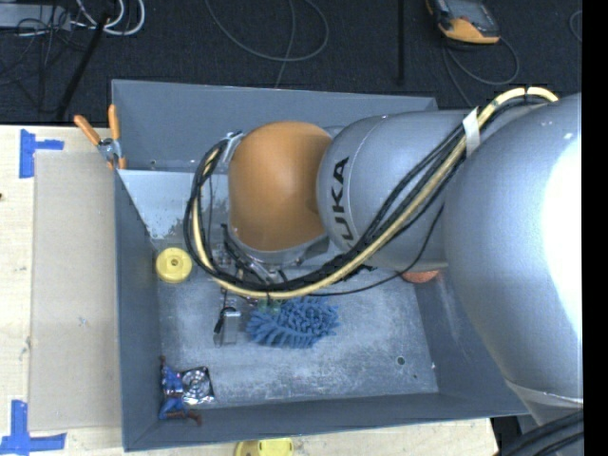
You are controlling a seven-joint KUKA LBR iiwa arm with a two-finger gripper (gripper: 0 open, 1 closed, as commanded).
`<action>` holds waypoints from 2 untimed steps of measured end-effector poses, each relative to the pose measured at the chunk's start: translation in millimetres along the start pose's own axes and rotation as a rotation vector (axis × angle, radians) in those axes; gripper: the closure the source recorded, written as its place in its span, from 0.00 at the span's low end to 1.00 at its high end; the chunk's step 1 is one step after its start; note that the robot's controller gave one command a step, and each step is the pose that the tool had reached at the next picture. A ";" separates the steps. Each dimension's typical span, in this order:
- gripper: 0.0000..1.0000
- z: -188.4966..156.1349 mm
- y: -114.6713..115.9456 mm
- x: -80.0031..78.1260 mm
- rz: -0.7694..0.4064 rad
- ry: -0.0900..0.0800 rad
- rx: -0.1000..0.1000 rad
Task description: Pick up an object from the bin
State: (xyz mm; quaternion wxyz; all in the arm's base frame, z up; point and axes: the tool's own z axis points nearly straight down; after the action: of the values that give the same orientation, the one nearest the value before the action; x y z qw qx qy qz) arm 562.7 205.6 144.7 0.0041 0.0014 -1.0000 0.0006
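My gripper [228,325] hangs below the orange wrist cover, low over the bin floor left of the middle. Its tip stands just left of a blue shaggy duster head [294,323], close beside that thing's left end; whether they touch I cannot tell. A yellow round cap [174,265] lies further up and to the left, apart from the gripper. Near the front left corner lies a crumpled blue and silver wrapper [184,388].
The big grey arm and its cables cover the bin's right and back parts. A small red-orange thing [424,275] peeks out under the arm at the right. Bare floor lies in front of the duster head.
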 end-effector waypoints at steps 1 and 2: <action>0.00 -4.6 -0.8 -2.0 0.004 -0.007 -0.001; 0.00 -10.9 -32.5 -6.9 -0.071 -0.006 -0.002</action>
State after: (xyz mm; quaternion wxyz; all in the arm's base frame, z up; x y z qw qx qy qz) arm 569.7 173.1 155.6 0.0013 0.0371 -0.9993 -0.0007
